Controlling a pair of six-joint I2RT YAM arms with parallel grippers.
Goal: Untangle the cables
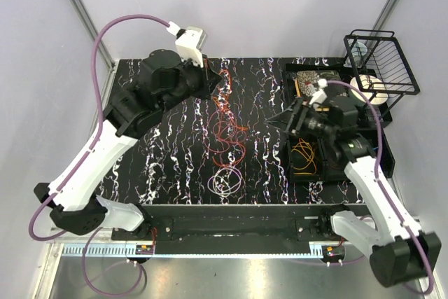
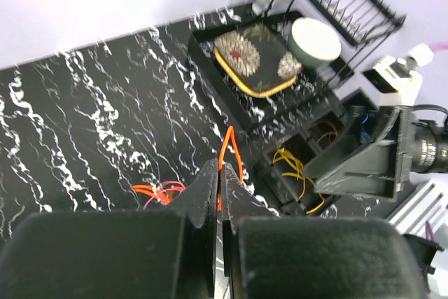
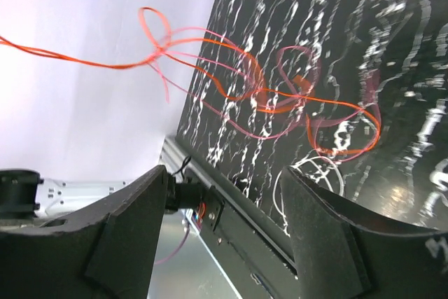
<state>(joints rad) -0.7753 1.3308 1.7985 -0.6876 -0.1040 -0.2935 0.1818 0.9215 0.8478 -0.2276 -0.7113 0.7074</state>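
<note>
A tangle of orange, pink and white cables (image 1: 225, 146) lies in the middle of the black marbled table (image 1: 168, 166). My left gripper (image 1: 215, 83) is shut on the orange cable (image 2: 231, 146) and holds a strand lifted above the far middle of the table; in the left wrist view the cable runs up out of the closed fingertips (image 2: 210, 174). My right gripper (image 1: 274, 123) is open and empty, beside the tangle's right side. In the right wrist view the orange and pink loops (image 3: 280, 96) hang stretched beyond the open fingers (image 3: 318, 222), with a white coil (image 3: 318, 173) below.
A black tray (image 1: 290, 173) at the right holds yellow cable (image 1: 304, 155) and a patterned pad (image 1: 306, 80). A black wire rack (image 1: 381, 61) with a bowl (image 1: 369, 90) stands at the far right. White walls close the back and sides.
</note>
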